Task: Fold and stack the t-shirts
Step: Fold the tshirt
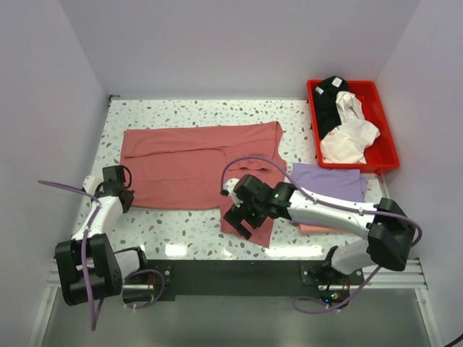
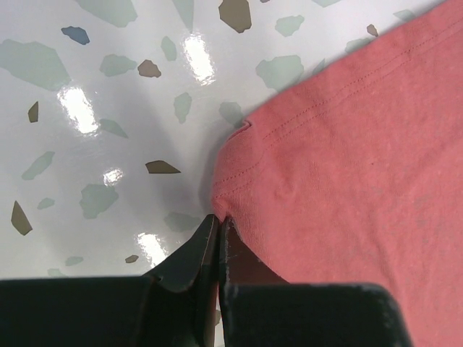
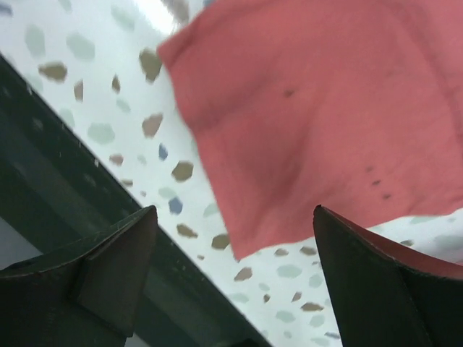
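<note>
Starting at the near edge: the left tool (image 1: pixel 119 191) sits at about 8 o'clock on the speckled white terrazzo counter (image 1: pixel 181 225). Its fingers are pressed together right on the near-left corner of the dusty red t-shirt (image 1: pixel 188 163), a soft short-sleeved cloth one spread out flat. In the left wrist view the hem corner runs straight into the slit between the jaws, so I'd say it's pinching that corner, though only a sliver of cloth can be in there. Makes sense: grab a corner and you can drag that edge over for a fold.

The right tool (image 1: pixel 242 217) is around 6 o'clock, spread wide and pointing down over the flap of the same shirt that reaches toward the near edge, probably a sleeve. From its wrist view the red cloth lies between and beyond the two fingers, apart from them, nothing gripped. My guess is it's lining up for a matching grab so both ends lift together.

Farther out, at roughly 4 o'clock, a folded lavender t-shirt (image 1: pixel 329 181) lies on a pale pink t-shirt (image 1: pixel 317 230). I reckon that's the stack so far. At 1 o'clock the red plastic tray (image 1: pixel 359 168) holds a crumpled white t-shirt (image 1: pixel 351 137) and a black t-shirt (image 1: pixel 329 97), not yet folded.
</note>
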Controlling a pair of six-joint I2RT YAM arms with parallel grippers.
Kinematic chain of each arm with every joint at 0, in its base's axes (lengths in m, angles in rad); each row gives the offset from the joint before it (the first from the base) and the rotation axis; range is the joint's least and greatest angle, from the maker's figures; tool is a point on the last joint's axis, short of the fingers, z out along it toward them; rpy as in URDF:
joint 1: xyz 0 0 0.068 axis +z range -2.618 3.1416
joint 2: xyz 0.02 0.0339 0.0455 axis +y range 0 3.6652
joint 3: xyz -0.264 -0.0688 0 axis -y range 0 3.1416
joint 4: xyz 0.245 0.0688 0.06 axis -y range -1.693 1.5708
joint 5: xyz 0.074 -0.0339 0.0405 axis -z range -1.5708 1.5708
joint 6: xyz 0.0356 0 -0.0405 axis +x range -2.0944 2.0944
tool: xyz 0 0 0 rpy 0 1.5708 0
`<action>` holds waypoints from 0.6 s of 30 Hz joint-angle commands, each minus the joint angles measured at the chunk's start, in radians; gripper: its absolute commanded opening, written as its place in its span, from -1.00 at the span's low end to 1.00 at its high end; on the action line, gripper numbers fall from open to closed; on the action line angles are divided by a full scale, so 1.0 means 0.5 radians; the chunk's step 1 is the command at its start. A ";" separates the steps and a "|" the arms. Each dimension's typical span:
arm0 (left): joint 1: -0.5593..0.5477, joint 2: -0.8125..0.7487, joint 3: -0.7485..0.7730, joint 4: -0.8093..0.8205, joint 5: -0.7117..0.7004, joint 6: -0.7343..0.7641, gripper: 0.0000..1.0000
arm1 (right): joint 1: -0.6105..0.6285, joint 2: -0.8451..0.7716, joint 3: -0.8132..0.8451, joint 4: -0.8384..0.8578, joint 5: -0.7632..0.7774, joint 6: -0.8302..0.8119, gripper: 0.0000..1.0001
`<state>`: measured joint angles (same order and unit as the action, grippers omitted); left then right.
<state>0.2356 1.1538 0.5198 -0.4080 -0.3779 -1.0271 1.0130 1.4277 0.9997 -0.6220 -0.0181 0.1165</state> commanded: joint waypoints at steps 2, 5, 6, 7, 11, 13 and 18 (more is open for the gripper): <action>0.026 -0.046 0.062 0.049 -0.036 0.051 -1.00 | 0.149 0.040 -0.057 -0.210 0.039 0.052 0.80; 0.023 -0.046 0.040 0.067 -0.011 0.042 -1.00 | 0.168 0.190 -0.018 -0.207 0.039 0.071 0.62; 0.020 -0.049 0.037 0.064 -0.008 0.042 -1.00 | 0.165 0.218 -0.008 -0.198 0.039 0.080 0.61; 0.026 -0.053 0.040 0.058 -0.008 0.045 -1.00 | 0.168 0.240 -0.008 -0.186 0.039 0.083 0.57; 0.026 -0.074 0.040 0.043 -0.033 0.045 -1.00 | 0.168 0.357 0.001 -0.140 -0.013 0.098 0.54; 0.026 -0.077 0.037 0.046 -0.024 0.039 -1.00 | 0.165 0.433 0.001 -0.109 -0.001 0.101 0.40; 0.023 -0.074 0.043 0.025 -0.017 0.023 -1.00 | 0.168 0.544 0.007 -0.115 0.030 0.166 0.13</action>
<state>0.2356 1.1328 0.5198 -0.4088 -0.3725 -1.0256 1.0939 1.6810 0.9890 -0.6945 -0.0101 0.1635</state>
